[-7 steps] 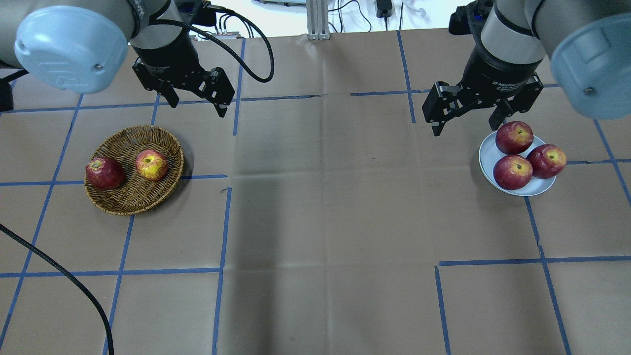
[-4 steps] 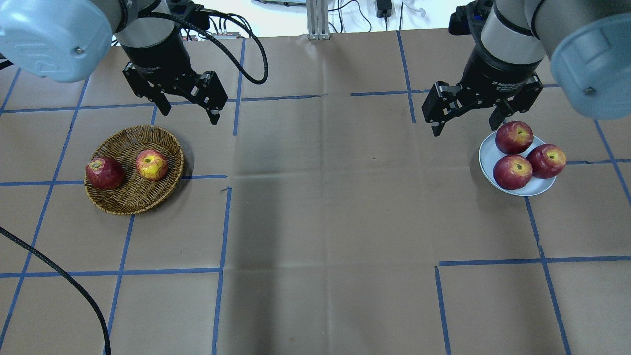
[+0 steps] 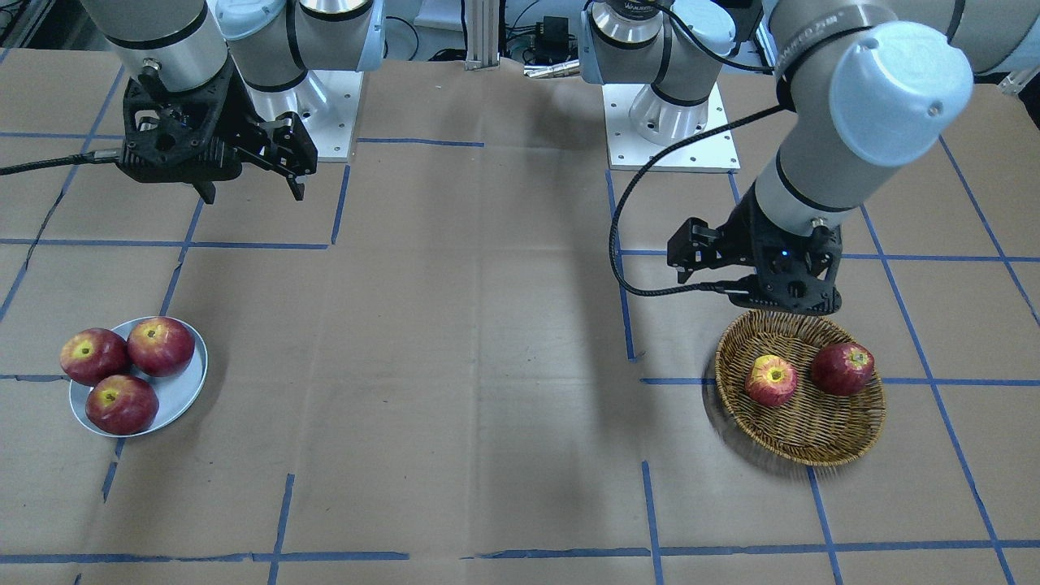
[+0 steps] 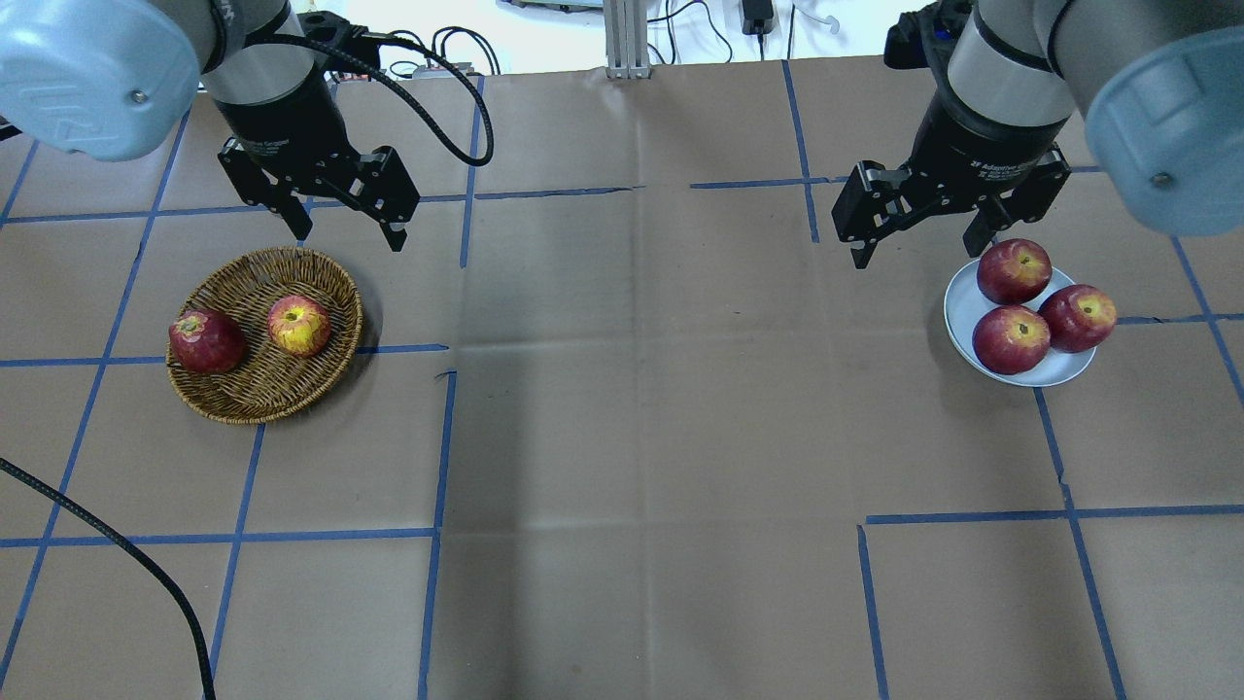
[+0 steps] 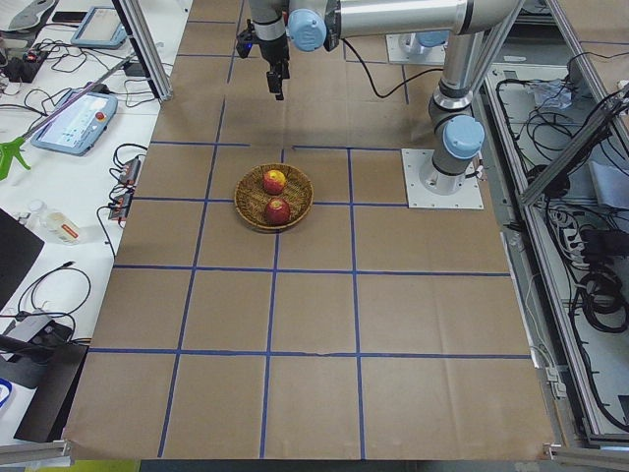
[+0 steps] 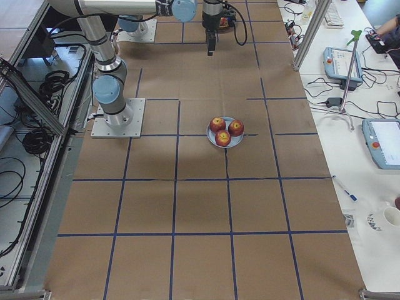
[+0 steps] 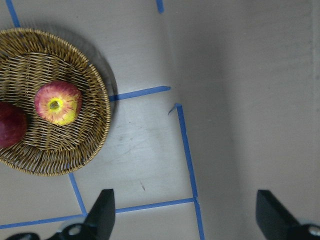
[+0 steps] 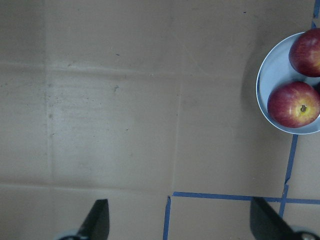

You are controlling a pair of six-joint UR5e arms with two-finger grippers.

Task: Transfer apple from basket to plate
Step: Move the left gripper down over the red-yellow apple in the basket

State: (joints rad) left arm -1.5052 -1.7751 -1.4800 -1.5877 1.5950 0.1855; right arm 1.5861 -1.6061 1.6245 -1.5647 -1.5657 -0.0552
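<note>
basket [image 4: 258, 389]: round tan wicker, set on tabletop [image 4: 641, 389] | apple [image 4: 298, 325]: light red, yellow-streaked, stem hollow upward, seated inside basket | plate [image 4: 962, 299]: pale grey-blue, set well apart from basket

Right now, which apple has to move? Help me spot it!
Find the wicker basket on the robot's left side of the table. Of its two apples, the apple you want sits nearer the table's middle. It is streaky red with a yellow top; its neighbour is dark red.
</note>
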